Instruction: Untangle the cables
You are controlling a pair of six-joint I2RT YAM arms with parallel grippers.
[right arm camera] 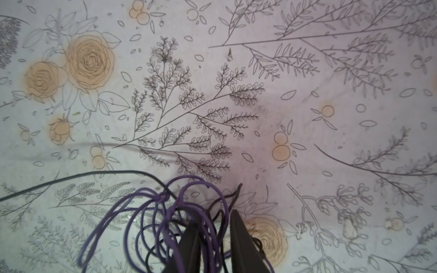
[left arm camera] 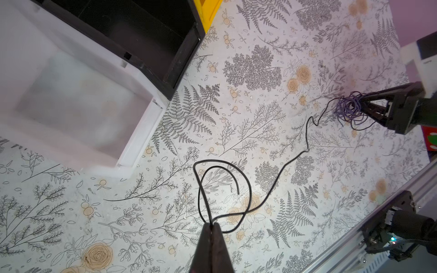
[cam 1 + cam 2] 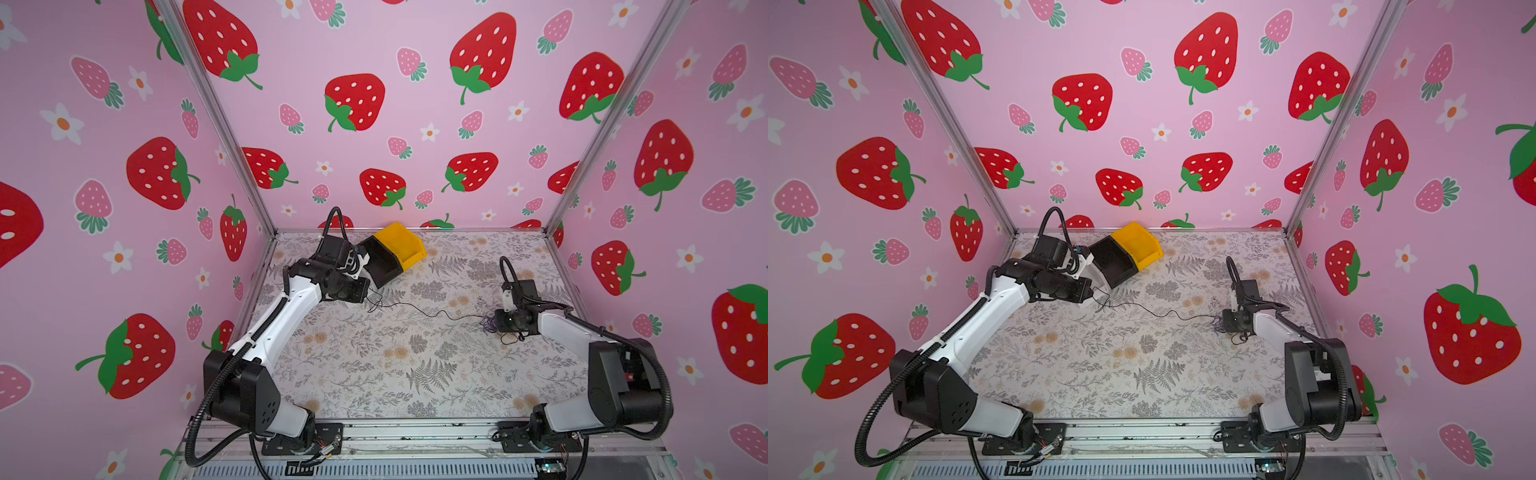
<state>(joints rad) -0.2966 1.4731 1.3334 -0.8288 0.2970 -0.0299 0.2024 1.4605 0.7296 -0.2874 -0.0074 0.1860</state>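
Near the far edge of the bench (image 3: pixel 374 374), left of its middle, I see three bins side by side: a white bin (image 2: pixel 142 113), a black bin (image 2: pixel 186 54) touching it, and a yellow bin (image 3: pixel 409 249) beyond that. In both top views the left arm's wrist reaches in front of them. It covers most of the white bin and hides the left gripper.

The left wrist camera shows that left gripper (image 2: pixel 211 224) pressed together, pinching the black cable (image 2: pixel 283 165) where two of its strands cross, near the white bin's corner. Ahead of the fingertips the cable makes two loose loops, with a free end lying inside them. It then runs in shallow waves across the middle of the bench toward the right edge.

There it enters the purple tangle (image 2: pixel 350 108), a clump of many small rings of very thin wire with black strands mixed in. The right gripper (image 1: pixel 214 219) sits in this clump, jaws a little apart. Purple loops hang round one finger and dark strands pass between the two. I cannot tell whether any strand is clamped.

In the top views the right wrist covers part of the clump. The right wrist picture cuts off its lower part.
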